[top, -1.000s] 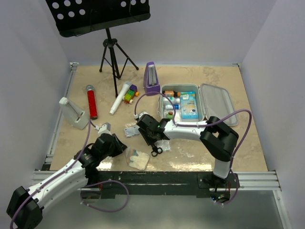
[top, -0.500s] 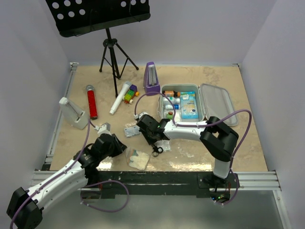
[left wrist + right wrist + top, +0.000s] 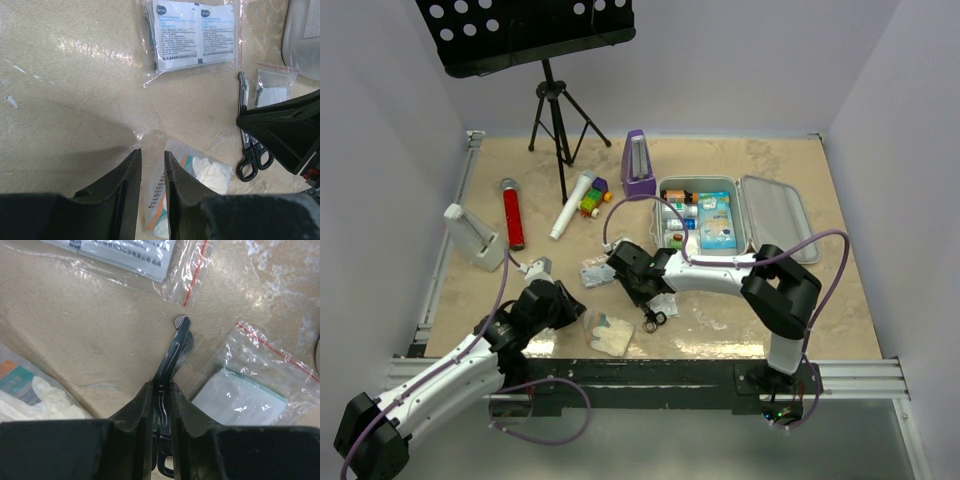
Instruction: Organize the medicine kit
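Right jaws grip scissors [image 3: 172,357] — left jaws ajar, empty | medicine kit [image 3: 778,218] open, holds bottles [image 3: 680,211]

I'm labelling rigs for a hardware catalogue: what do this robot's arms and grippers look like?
The left arm and right arm have white tube links between black joints, each trailed by a looping purple cable. The left gripper and right gripper carry two black, wedge-shaped fingers each.

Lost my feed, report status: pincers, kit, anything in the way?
Right pincer shut on scissors. Left pincer slightly open, empty. Kit open, partly filled. Pouches flank the scissors.
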You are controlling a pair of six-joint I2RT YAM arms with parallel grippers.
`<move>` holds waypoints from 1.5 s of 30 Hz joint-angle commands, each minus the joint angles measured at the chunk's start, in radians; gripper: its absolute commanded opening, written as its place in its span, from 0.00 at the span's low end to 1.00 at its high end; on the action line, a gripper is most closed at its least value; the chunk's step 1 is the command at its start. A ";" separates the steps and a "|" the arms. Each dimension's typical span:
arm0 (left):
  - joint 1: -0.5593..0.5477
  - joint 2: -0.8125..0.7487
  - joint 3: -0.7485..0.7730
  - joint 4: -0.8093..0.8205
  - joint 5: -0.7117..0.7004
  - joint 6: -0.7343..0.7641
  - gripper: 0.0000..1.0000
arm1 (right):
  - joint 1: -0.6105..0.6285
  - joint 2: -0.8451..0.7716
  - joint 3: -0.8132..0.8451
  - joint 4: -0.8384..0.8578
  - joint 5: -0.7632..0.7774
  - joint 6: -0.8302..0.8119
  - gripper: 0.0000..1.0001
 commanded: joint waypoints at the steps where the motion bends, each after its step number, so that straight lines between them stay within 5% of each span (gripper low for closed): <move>1: 0.007 0.001 0.049 0.007 -0.012 0.007 0.30 | 0.004 -0.068 0.034 -0.067 -0.007 0.014 0.00; 15: 0.004 -0.004 0.046 0.006 -0.006 0.002 0.30 | -0.003 -0.205 0.112 -0.150 0.037 0.044 0.00; 24: 0.005 -0.021 0.052 -0.003 -0.005 -0.001 0.30 | -0.233 -0.278 0.205 -0.184 0.090 -0.046 0.00; 33: 0.007 -0.022 0.075 -0.009 -0.011 0.010 0.29 | -0.477 -0.191 0.317 -0.165 0.158 -0.133 0.00; 45: 0.005 0.005 0.072 -0.008 -0.016 0.036 0.30 | -0.568 -0.016 0.334 -0.099 0.323 -0.130 0.00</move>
